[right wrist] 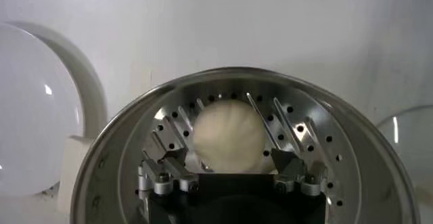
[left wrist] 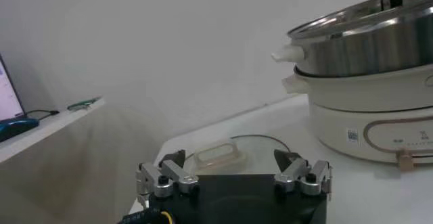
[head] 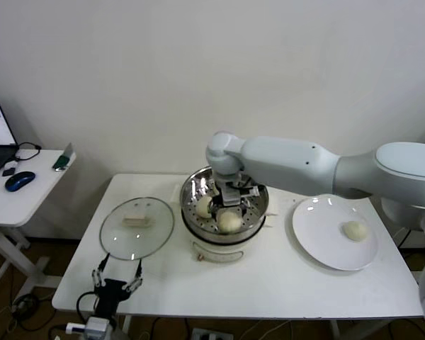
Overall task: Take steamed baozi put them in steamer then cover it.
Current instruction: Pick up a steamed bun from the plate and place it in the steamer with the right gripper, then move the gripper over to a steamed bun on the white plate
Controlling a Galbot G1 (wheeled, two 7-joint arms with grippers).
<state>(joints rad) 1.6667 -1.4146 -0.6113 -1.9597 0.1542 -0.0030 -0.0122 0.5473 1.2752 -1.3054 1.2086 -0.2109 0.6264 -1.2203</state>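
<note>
At the frame's centre the right gripper [head: 235,193] hangs inside the steamer [head: 255,221], fingers spread apart above a bun [right wrist: 230,135] on the perforated tray. One bun [head: 355,230] lies on the plate [head: 319,241] at right. The left gripper [head: 116,277], fingers open, waits near the lid [head: 156,234] at lower left

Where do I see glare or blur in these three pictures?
Head view: bright glints on the plate and steamer rim. Left wrist view: the cover is soft and pale. Right wrist view: highlights on the perforated tray; the baozi slightly soft.
</note>
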